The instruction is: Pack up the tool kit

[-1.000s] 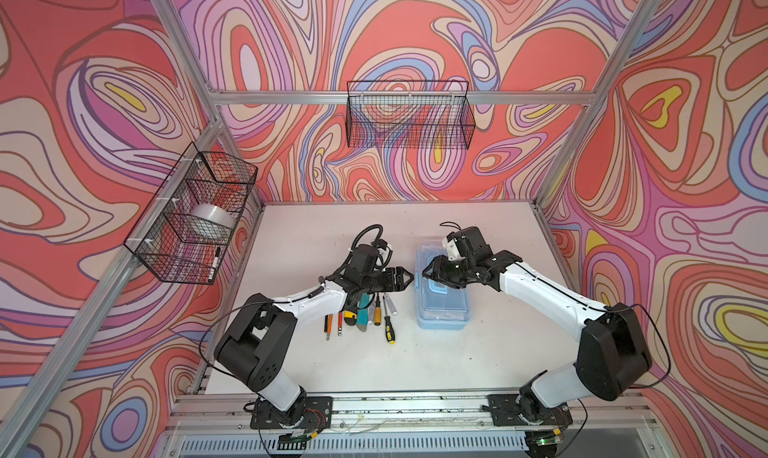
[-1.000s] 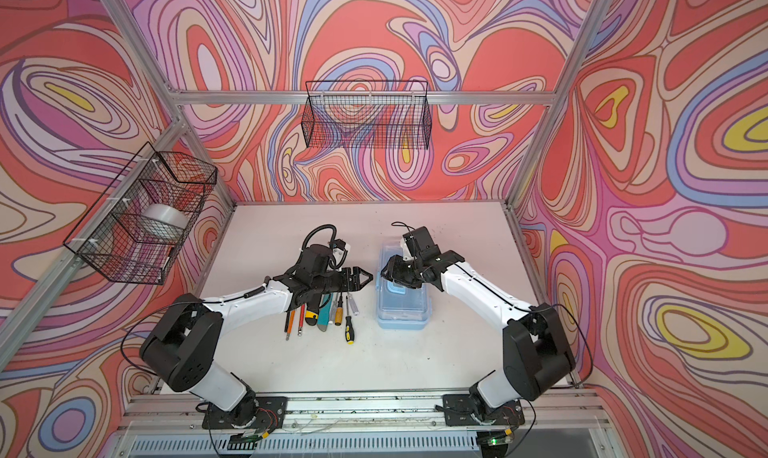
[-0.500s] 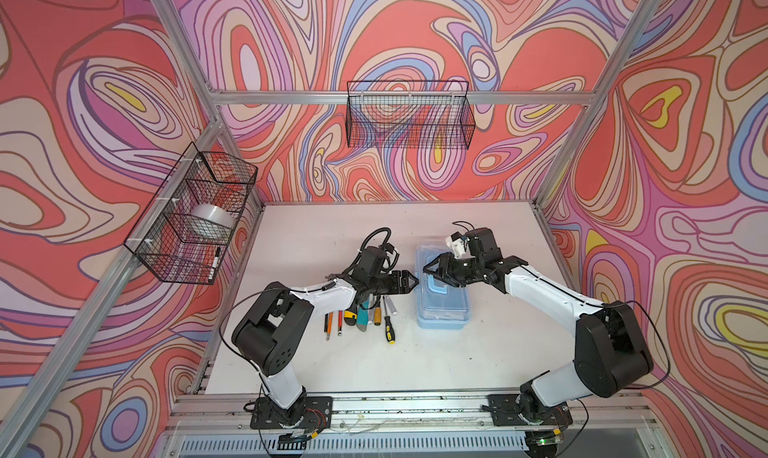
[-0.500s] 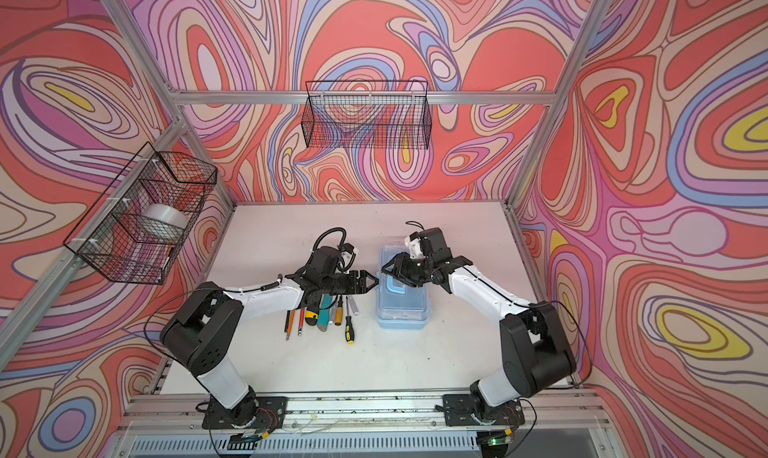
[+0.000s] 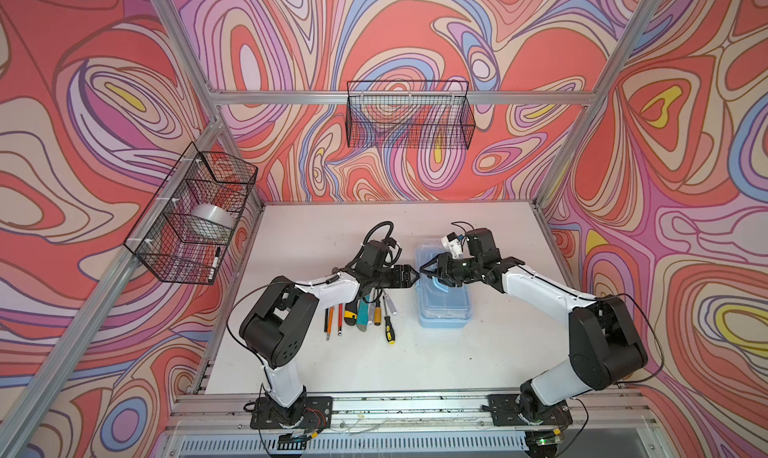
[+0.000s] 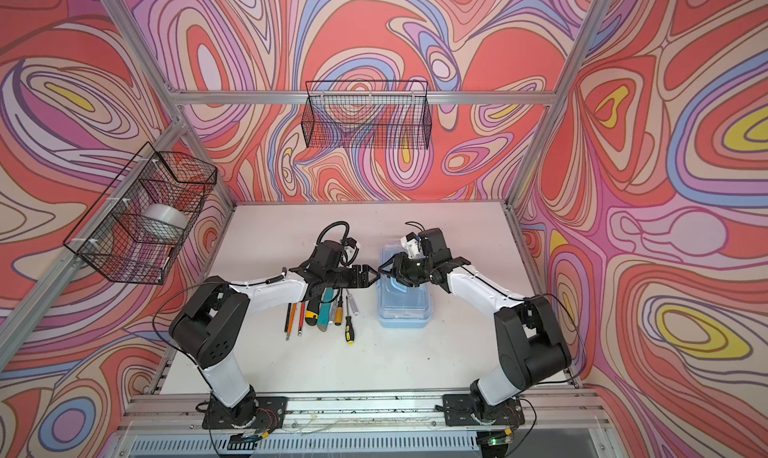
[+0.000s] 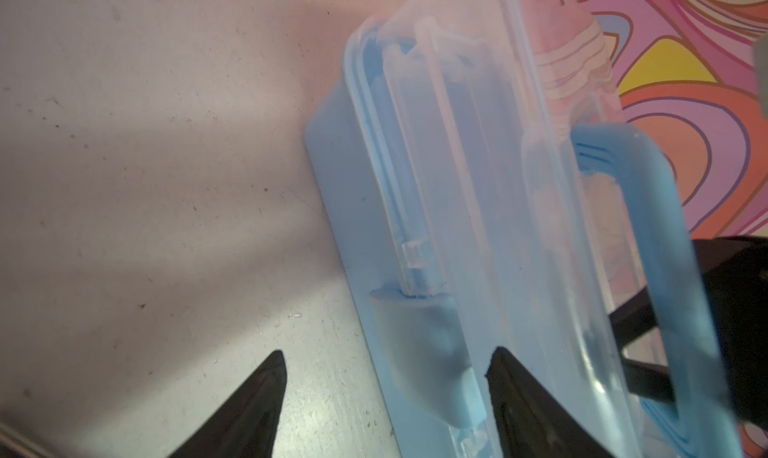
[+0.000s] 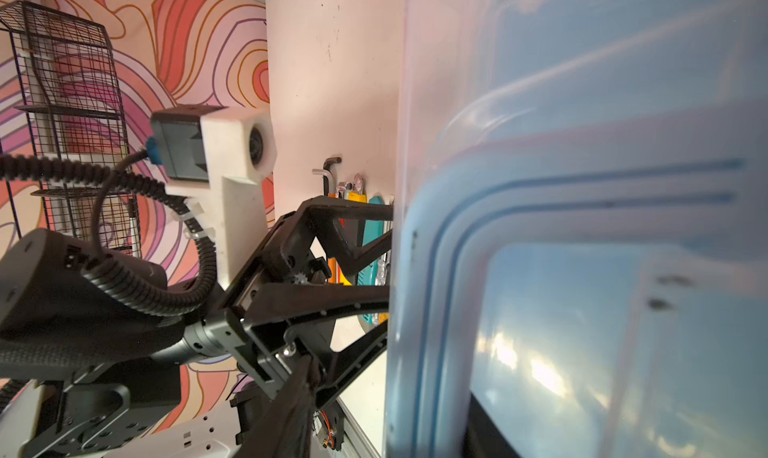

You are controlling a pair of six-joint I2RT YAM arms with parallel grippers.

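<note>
Blue plastic box (image 5: 444, 316), clear lid: your left end effector (image 5: 417, 274) is spread wide at its 10 o'clock edge; whether your right end effector (image 5: 428, 270) grips, unclear.

Light-blue box (image 5: 444, 314), clear lid on top, blue handle (image 7: 648, 210), row of hand tools (image 5: 363, 315) lying just beside

Left arm (image 5: 328, 287), right arm (image 5: 536, 285): white link shells, black joints, black base plates (image 5: 291, 410); left gripper (image 7: 384, 352) black, pointed fingers (image 7: 249, 406); white wrist camera mount (image 8: 232, 152), black corrugated hose (image 8: 145, 298)
</note>
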